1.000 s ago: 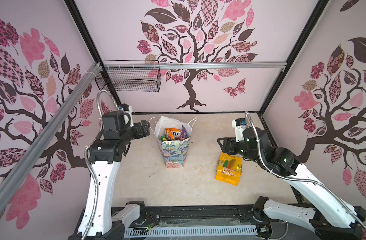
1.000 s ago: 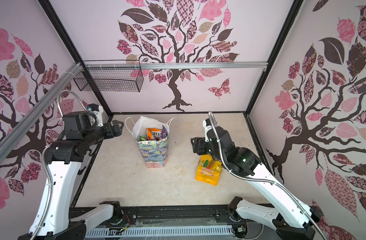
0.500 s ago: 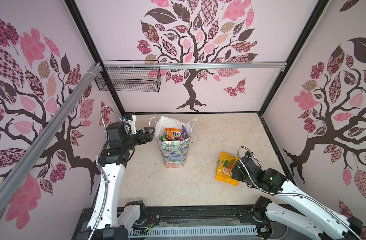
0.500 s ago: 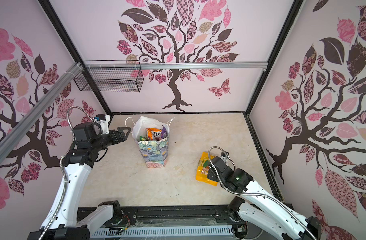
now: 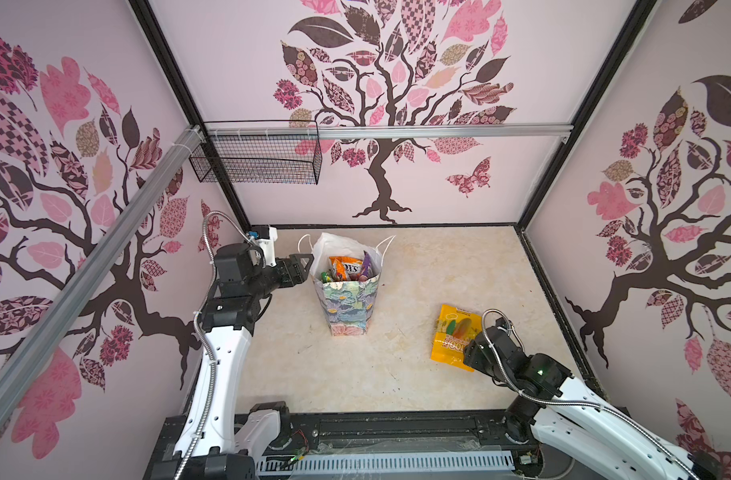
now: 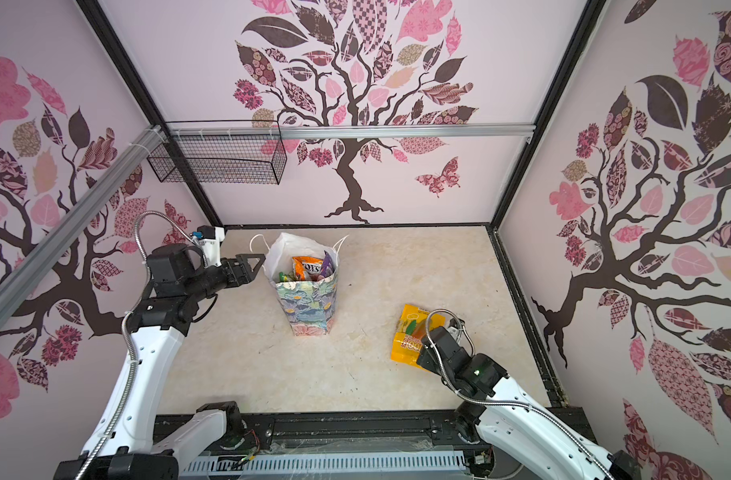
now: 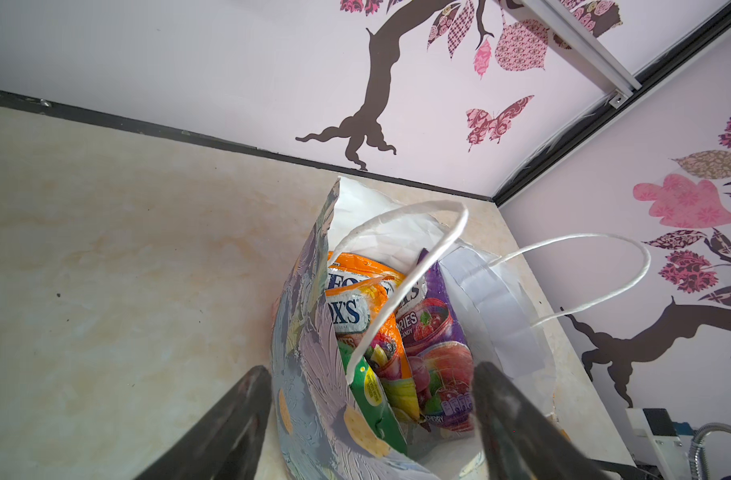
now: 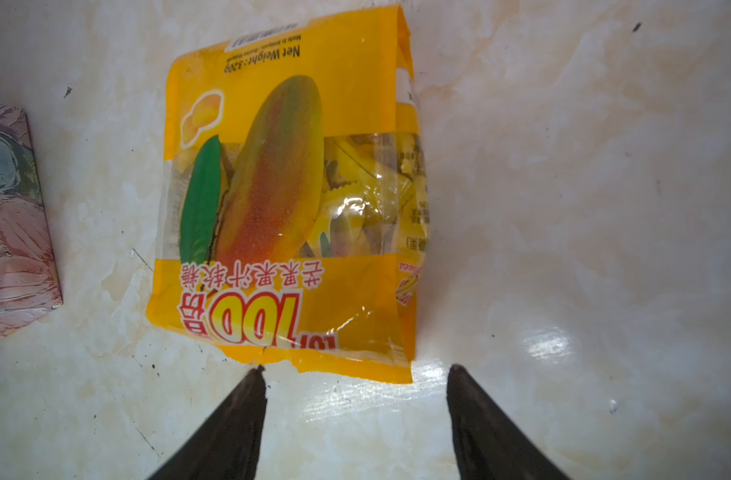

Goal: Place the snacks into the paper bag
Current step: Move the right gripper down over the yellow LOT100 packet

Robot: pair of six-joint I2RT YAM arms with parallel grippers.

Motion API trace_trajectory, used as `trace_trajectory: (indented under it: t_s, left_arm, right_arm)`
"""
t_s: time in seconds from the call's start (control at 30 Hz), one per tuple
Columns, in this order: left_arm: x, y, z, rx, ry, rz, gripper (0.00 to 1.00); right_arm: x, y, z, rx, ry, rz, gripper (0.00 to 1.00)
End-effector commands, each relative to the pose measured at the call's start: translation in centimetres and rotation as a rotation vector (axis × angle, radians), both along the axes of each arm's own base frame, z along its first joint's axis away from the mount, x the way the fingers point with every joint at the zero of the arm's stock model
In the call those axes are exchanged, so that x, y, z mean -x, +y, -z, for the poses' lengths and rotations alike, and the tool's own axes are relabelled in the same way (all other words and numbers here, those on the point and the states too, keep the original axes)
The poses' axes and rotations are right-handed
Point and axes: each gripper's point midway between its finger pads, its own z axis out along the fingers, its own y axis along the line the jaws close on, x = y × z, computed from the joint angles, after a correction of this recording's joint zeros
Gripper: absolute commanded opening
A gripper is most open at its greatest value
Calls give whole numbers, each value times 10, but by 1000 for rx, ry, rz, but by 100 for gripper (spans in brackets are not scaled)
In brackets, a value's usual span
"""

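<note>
1. The tall floral blue-green paper bag stands upright a little toward 11 o'clock from the middle of the beige marbled tabletop in both top views. Its white inside faces up and its mouth is open.
2. Inside it stand several glossy packets on edge: an orange "FOX'S" packet, a purple berry packet and a green packet.
3. One white cord handle droops across the bag's mouth; the other arches outside it.
4. The left gripper sits at 9 o'clock of the bag's rim, claw wide. One finger is outside the printed wall and the other is over the mouth. Whether either finger touches the paper, I cannot tell.
5. A flat yellow plastic mango-candy packet lies on the tabletop at 4 o'clock from the bag, well apart from it.
6. The right gripper is low at the packet's 5 o'clock corner, claw wide and holding nothing. Its fingertips are right at the packet's near edge.
</note>
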Motion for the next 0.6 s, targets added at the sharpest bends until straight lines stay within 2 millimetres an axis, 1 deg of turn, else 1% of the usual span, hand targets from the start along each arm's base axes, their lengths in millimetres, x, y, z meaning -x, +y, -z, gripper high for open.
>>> trace_trajectory:
  t_s: [0.0, 0.1, 0.23, 0.3, 0.37, 0.5, 0.57]
  left_arm:
    - [-13, -13, -12, -6, -51, 52, 68]
    - [-17, -19, -6, -30, -36, 65, 65]
    - [-18, -17, 1, -31, -38, 44, 65]
    - [-18, -16, 2, -23, -45, 38, 65]
    - [-16, -17, 2, -16, -42, 43, 65]
    - [-15, -17, 4, -22, -45, 41, 65]
    - [-14, -17, 4, -22, -43, 40, 65]
  right_arm:
    - [-4, 7, 0, -60, -25, 9, 69]
    - [-7, 14, 2, -83, -51, -32, 69]
    - [-3, 27, 12, -97, -28, -121, 69]
    - [0, 36, 19, -114, -9, -175, 68]
    - [-1, 47, 22, -141, -9, -229, 66]
    - [-3, 73, 18, -215, -25, -341, 61]
    - [-6, 82, 14, -234, -41, -378, 59]
